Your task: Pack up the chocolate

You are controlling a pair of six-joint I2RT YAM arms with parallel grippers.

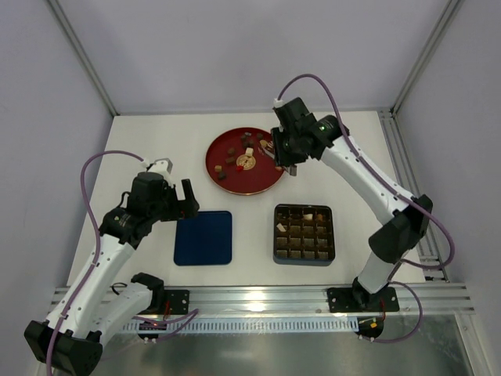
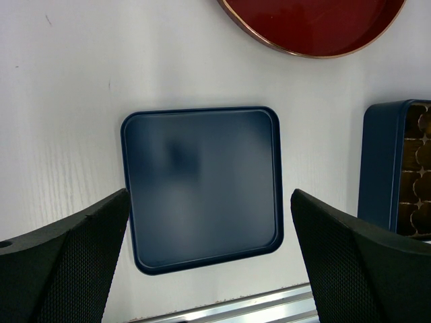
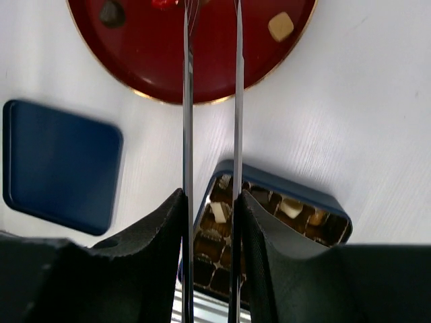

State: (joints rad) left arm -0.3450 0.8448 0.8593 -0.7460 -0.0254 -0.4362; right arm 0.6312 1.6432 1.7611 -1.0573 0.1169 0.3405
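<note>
Several small chocolate pieces (image 1: 249, 152), dark, light brown and cream, lie on a red round plate (image 1: 213, 176); the right wrist view shows a cream one (image 3: 281, 26) and a dark one (image 3: 111, 12). A few more chocolates (image 3: 220, 212) sit in cells of the gridded tray in the dark-blue box (image 1: 304, 207). My right gripper (image 1: 288, 163) hangs over the plate's right side, shut on metal tweezers (image 3: 188, 101). Their two blades stand apart and parallel, with the tips cut off at the frame's top. My left gripper (image 2: 209, 195) is wide open above the dark-blue lid (image 2: 202, 182), holding nothing.
The flat lid (image 1: 203, 237) lies left of the box, below the plate. An aluminium rail (image 1: 258, 296) runs along the table's near edge. Frame posts stand at the back corners. In the left wrist view the box wall (image 2: 380, 161) is at the right.
</note>
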